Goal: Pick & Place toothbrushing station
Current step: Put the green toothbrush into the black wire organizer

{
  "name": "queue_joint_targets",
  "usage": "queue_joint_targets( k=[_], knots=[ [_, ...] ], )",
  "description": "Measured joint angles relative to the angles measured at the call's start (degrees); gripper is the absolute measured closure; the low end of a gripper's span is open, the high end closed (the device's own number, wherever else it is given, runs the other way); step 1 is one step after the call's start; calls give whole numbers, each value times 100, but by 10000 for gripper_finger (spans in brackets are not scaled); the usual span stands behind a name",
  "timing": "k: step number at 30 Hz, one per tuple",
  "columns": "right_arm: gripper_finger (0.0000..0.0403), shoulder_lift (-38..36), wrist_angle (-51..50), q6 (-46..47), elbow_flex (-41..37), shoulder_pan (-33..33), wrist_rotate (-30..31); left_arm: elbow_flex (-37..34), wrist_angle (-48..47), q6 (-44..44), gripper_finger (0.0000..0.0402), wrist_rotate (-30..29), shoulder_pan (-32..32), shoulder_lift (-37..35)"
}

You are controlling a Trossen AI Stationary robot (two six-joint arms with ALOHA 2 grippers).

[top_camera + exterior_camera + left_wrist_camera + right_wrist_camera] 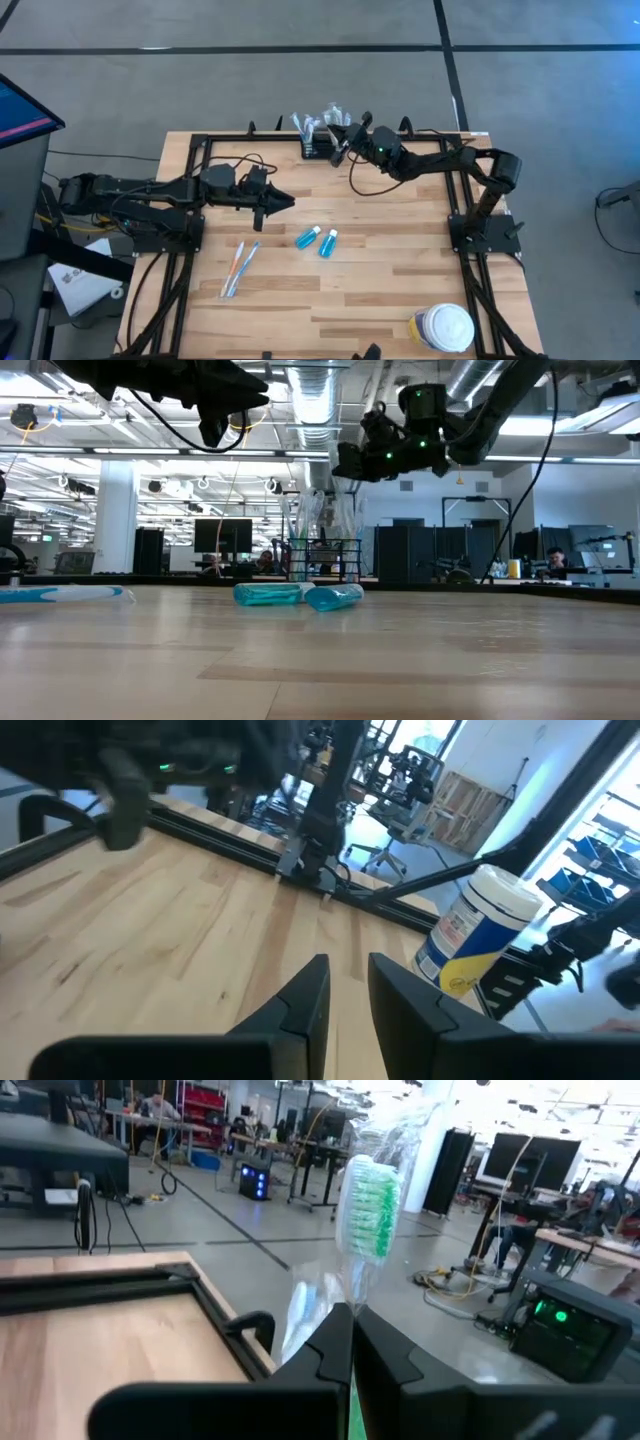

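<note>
The wooden table [380, 270] carries the black toothbrushing station [318, 150] at its far edge, packed toothbrushes standing in it. Above it the right gripper [338, 141] hangs, fingers closed on a wrapped green-bristled toothbrush [368, 1210] — the left gripper [283, 203] hovers mid-table, slightly parted, holding nothing. Two blue bottles [317, 239] lie nearby.

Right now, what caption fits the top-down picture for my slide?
Right gripper holds a wrapped toothbrush above the black caddy; left gripper waits mid-table.
</note>
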Motion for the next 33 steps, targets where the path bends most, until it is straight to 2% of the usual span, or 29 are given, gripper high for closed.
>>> queue_joint_targets(
  k=[11, 16, 33],
  knots=[
    [403, 143, 215, 13, 4, -183, 5, 0, 0, 205, 334, 0, -319, 0],
    [403, 143, 216, 190, 4, -320, 6, 0, 3, 269, 334, -234, -409, 0],
    [403, 196, 110, 275, 2, -454, -141, 0, 9, 300, 334, -286, -411, 0]
  ],
)
